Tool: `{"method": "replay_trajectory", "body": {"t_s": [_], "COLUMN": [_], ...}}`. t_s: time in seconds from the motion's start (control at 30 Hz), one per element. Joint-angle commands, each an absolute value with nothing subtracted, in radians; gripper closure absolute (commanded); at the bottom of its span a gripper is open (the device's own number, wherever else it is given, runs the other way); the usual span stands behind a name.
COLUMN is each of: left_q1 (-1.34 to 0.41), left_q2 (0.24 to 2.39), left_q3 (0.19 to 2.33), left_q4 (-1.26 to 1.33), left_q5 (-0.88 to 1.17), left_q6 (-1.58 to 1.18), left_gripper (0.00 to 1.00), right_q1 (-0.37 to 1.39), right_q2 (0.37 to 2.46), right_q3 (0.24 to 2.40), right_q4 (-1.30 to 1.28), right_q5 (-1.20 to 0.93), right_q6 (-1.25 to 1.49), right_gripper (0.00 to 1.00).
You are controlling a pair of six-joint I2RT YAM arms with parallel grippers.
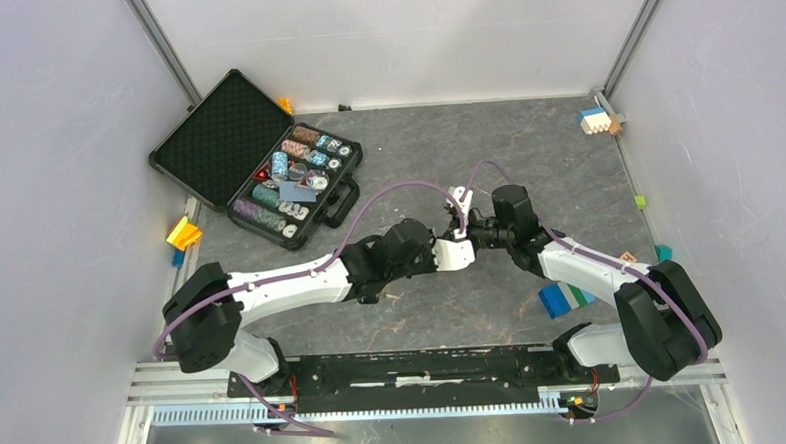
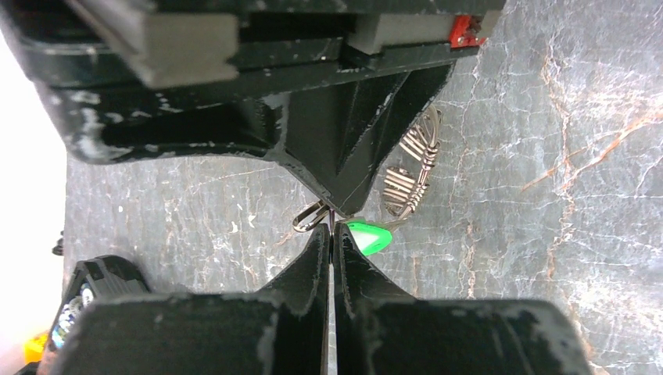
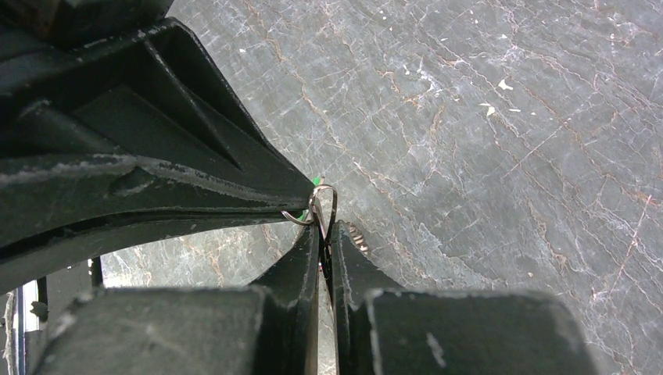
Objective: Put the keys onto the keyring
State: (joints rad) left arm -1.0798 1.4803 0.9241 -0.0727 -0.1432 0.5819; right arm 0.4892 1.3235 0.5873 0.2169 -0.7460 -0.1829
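Note:
Over the middle of the table my two grippers meet tip to tip. The left gripper (image 1: pixel 461 242) (image 2: pixel 332 229) is shut, its tips pinching thin metal at the silver keyring (image 2: pixel 310 216). The green-headed key (image 2: pixel 367 235) lies right against its right fingertip. The right gripper (image 1: pixel 472 230) (image 3: pixel 323 229) is shut on the keyring (image 3: pixel 321 203), with a thin flat piece of metal between its jaws. A bunch of brassy metal rings hangs beside its fingers. Whether the green key is threaded on the ring I cannot tell. In the top view the key is hidden by the grippers.
An open black case (image 1: pixel 215 138) of poker chips sits at the back left. Blue, green and white blocks (image 1: pixel 564 297) lie by the right arm. More blocks (image 1: pixel 595 120) sit in the back right corner, and yellow ones (image 1: pixel 182 232) at the left edge.

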Motion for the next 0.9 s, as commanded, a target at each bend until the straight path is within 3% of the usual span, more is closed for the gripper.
{"method": "replay_trajectory", "body": {"t_s": [0.0,0.87], "left_q1": [-1.061,-1.006], "left_q2": [1.474,1.527], "left_q3": [0.985,1.056], "left_q4": [-0.033,-0.064], "left_q5": [-0.079,-0.102], "left_q6": [0.492,0.322], "left_gripper": [0.98,0.98], "right_q1": [0.491,0.494], "right_q2": [1.297,1.274], "right_q3": [0.608,0.589], "right_q4": [0.259,0.282], "right_q5": [-0.776,-0.767], "right_q6": [-0.178,-0.174], "right_gripper": [1.00,1.00]}}
